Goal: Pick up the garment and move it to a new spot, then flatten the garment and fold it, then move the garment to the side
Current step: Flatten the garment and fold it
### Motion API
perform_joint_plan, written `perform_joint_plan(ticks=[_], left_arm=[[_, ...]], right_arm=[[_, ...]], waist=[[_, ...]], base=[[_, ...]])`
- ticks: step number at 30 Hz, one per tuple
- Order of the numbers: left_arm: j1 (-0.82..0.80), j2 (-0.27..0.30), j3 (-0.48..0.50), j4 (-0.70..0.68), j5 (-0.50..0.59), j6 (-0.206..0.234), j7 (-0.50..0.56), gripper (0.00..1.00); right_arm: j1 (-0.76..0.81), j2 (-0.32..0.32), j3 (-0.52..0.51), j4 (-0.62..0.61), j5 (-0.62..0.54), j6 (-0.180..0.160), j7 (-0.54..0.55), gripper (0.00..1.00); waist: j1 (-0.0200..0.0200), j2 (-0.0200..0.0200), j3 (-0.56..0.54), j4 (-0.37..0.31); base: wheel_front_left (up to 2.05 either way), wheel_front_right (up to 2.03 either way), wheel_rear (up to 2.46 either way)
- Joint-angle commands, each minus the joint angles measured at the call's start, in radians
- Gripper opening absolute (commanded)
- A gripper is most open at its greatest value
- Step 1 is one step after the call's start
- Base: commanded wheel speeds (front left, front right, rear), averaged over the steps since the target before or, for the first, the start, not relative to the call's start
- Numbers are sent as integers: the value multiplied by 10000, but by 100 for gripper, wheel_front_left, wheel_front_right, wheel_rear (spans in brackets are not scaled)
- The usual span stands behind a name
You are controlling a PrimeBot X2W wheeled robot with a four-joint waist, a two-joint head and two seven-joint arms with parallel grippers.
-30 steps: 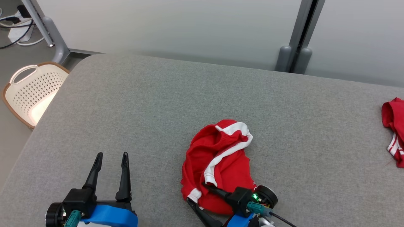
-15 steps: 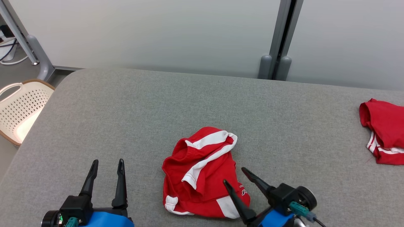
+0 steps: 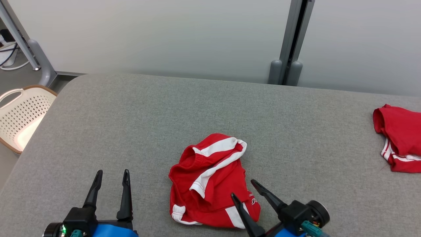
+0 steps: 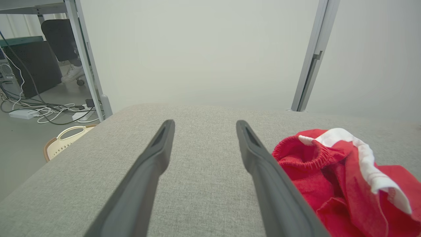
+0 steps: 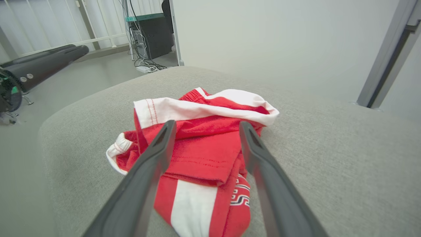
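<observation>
Red garment (image 3: pixel 210 182) crumpled, white stripes, on table (image 3: pixel 138 121).

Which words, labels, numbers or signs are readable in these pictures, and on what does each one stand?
"S", as it seems: white outlined print on the red garment, near its hem; a fold hides the rest.
Nothing else can be read.

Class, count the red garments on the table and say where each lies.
2. One red garment lies crumpled at the front middle of the table, by the open right gripper. The second red garment lies at the right edge, cut off; more may lie beyond view.
</observation>
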Motion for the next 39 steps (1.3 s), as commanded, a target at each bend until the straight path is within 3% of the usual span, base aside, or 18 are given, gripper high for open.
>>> perform_joint_plan(ticks=[1, 16, 23, 24, 25, 32, 39], left_arm=[[0, 1, -11, -39, 59, -30, -46, 100], [-454, 1, -253, 38, -155, -4, -46, 100], [-539, 1, -318, 70, -265, 68, -46, 100], [-556, 1, -340, 79, -269, 81, -46, 100], [-567, -1, -367, 81, -280, 98, -46, 100], [-501, 0, -342, 75, -355, 185, -46, 100], [-410, 0, -380, 40, -420, 229, -46, 100]], right_arm=[[-305, 70, 199, 67, -66, 2, 1, 100], [-2791, 267, 2682, 2693, 527, 2, 19, 100], [-3427, 264, 2891, 4100, -822, 2, 485, 100], [-3412, 264, 2857, 4232, -795, 2, 597, 42], [-3405, 274, 2832, 4323, -717, 2, 656, 0], [-3717, 262, 2095, 4403, -486, 2, 256, 0], [-4116, 165, -19, 4451, -604, 2, -13, 0]], waist=[[1, 0, 43, 34], [1, 0, 555, 682], [1, 0, 719, 809], [1, 0, 732, 825], [1, 0, 743, 838], [1, 0, 697, 715], [1, 0, 604, 532]], base=[[0, 0, 0], [0, 0, 0], [0, 0, 0], [0, 0, 0], [0, 0, 0], [0, 0, 0], [0, 0, 0]])
